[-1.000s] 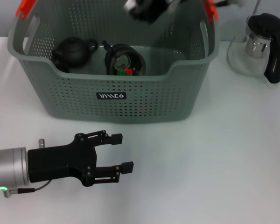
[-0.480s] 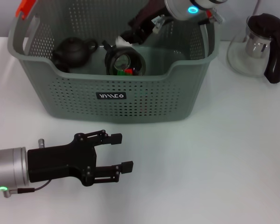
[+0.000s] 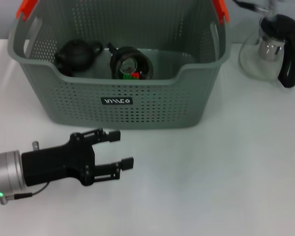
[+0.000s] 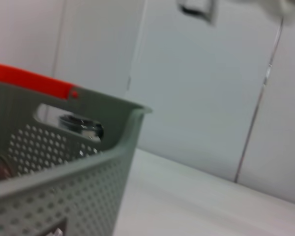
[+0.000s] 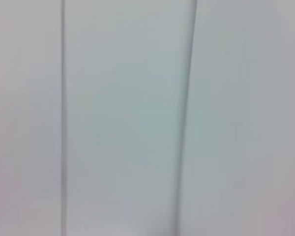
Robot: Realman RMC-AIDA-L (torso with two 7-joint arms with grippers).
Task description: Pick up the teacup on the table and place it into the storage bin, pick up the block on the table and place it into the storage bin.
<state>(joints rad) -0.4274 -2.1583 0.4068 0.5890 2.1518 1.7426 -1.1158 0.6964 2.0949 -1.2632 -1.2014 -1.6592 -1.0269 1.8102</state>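
Nearest the robot, at about 7 o'clock on the white table (image 3: 226,172), the left gripper (image 3: 122,149) hovers low over the bare surface, its two black fingers (image 3: 108,135) spread apart and holding nothing. It points toward 3 o'clock, just short of the front wall of the storage bin (image 3: 118,101).

The bin (grey-green, perforated, with a small black label on its front) fills the area from 10 to 1 o'clock, and its orange-red handles (image 3: 27,7) sit at the upper corners. Inside, on the bin floor, a dark teapot (image 3: 78,54) lies toward the left end, and beside it at the middle rests the teacup (image 3: 132,63), a dark round vessel with a glassy opening. A small red and green block (image 3: 132,75) shows at the cup's near edge, touching it; whether it sits in the cup or against it cannot be told.

At 2 o'clock, outside the bin and apart from it, stands a glass pitcher (image 3: 273,46) with a black handle and lid.

The right gripper appears only as a blur at the top of the head and left wrist views; the right wrist camera shows only a pale panelled wall (image 5: 137,118).
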